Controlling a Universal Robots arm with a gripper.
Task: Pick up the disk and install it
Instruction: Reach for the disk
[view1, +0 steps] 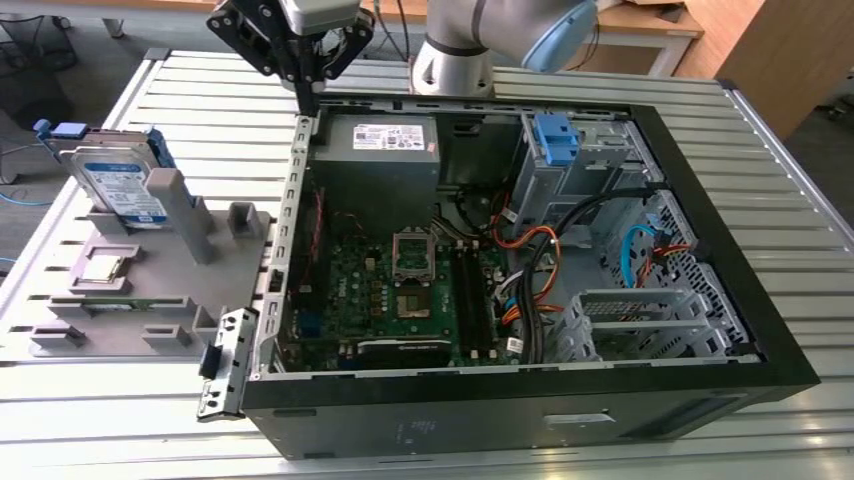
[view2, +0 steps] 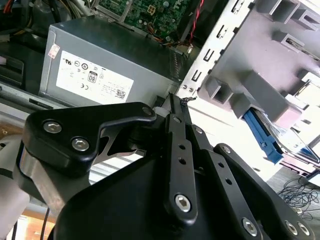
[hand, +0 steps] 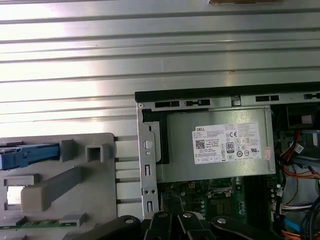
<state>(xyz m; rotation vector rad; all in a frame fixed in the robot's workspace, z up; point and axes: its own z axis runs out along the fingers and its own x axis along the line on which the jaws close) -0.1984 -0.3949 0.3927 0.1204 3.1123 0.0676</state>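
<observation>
Overhead, gripper (view1: 307, 100) by case wall (view1: 296, 185), disk (view1: 118, 190) on fixture (view1: 160, 290)

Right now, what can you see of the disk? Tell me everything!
The disk is a flat silver metal box with a white-and-blue label and blue plastic rails on its sides. It stands on edge, tilted back a little, on the grey holder at the exterior view's left of the open computer case. A grey post of the holder stands near it. Nothing grips it.
</observation>
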